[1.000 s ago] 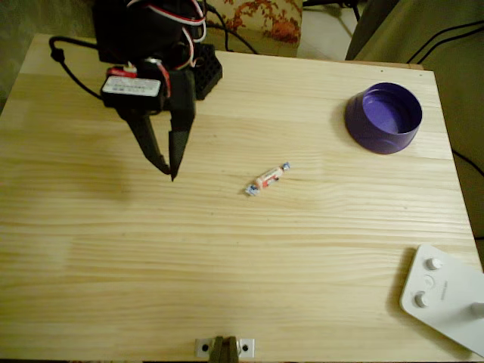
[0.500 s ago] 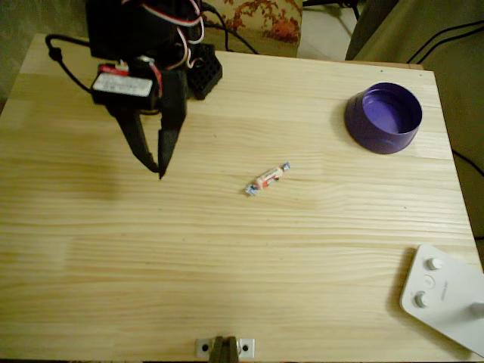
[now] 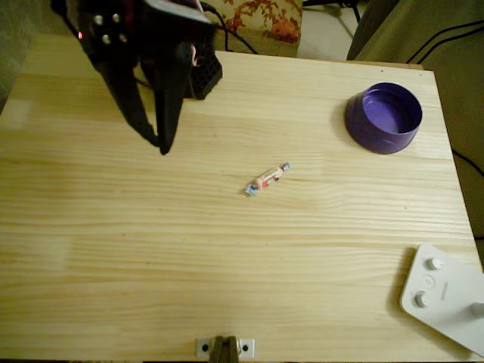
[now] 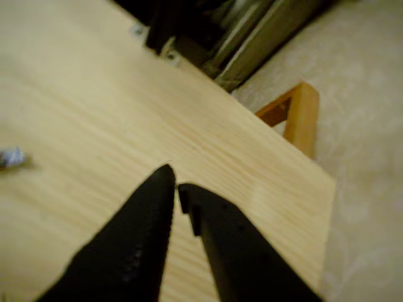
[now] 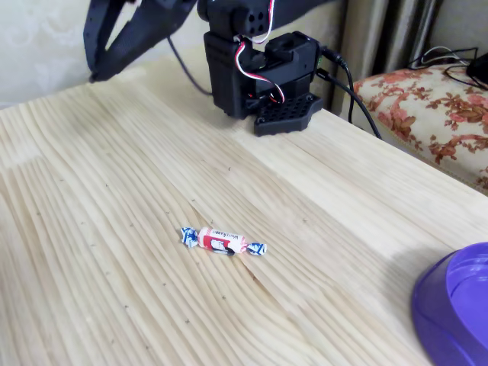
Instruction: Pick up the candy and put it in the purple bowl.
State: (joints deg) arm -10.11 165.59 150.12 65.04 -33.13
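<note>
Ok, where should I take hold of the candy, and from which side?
Grip the candy across its thicker orange-and-white middle, coming straight down from above. It lies flat on the table, slanted in the overhead view, so turn the tool to close across its short width; the twisted ends look too thin to hold.

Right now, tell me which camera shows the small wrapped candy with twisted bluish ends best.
The fixed view: the candy lies close and sharp, wrapper print visible. The overhead view shows it small at mid-table; the wrist view catches a blurred bluish end at the left edge.
</note>
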